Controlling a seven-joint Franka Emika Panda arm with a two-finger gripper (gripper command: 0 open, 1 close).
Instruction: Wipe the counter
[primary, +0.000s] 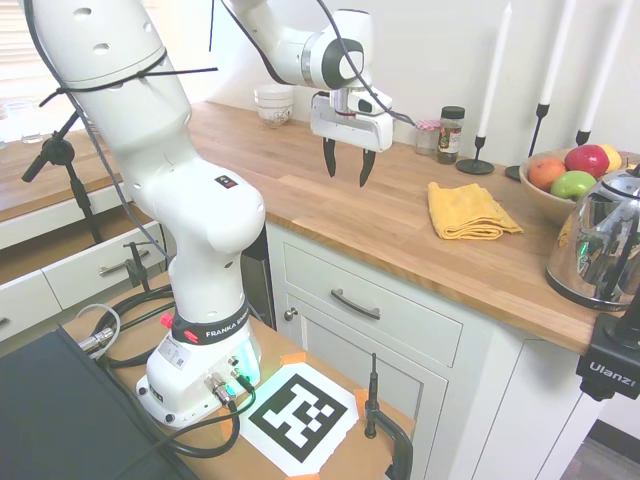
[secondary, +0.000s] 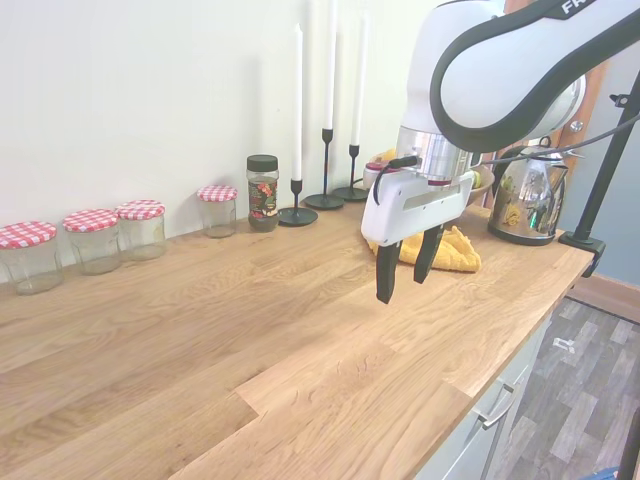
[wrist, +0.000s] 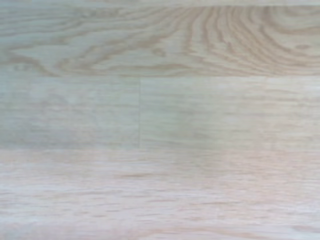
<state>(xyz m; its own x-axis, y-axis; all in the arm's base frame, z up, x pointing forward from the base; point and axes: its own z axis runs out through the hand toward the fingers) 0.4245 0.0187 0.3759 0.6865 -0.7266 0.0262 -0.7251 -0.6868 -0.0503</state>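
gripper (primary: 346, 164) hangs above the counter (primary: 330, 205), upper centre of the first exterior view; fingers point down, jaws apart, nothing between them. tips are clear of the wood. in the second exterior view the gripper (secondary: 403, 270) sits right of centre, above bare planks.

counter (secondary: 250, 340) runs from upper left to right edge in the first exterior view, on white cabinets; in the second it fills the lower half of the frame. wrist view shows only blurred wood grain of the counter (wrist: 160, 120), one plank joint visible.

yellow cloth (primary: 468, 211) lies folded on the counter, right of the gripper in the first exterior view, well apart from it. in the second exterior view the cloth (secondary: 450, 251) is partly hidden behind the fingers.

other items on the counter:
- spice jar (primary: 451, 134) and a small red-checked jar (primary: 428, 136) by the wall, upper right of centre.
- candlesticks (primary: 476, 160) with white candles, right of the spice jar.
- fruit bowl (primary: 545, 195) and kettle (primary: 604, 245) at right edge.
- stacked white bowls (primary: 273, 104), upper centre-left.
- four red-checked lidded jars (secondary: 95, 238) along the wall, left side of the second exterior view.
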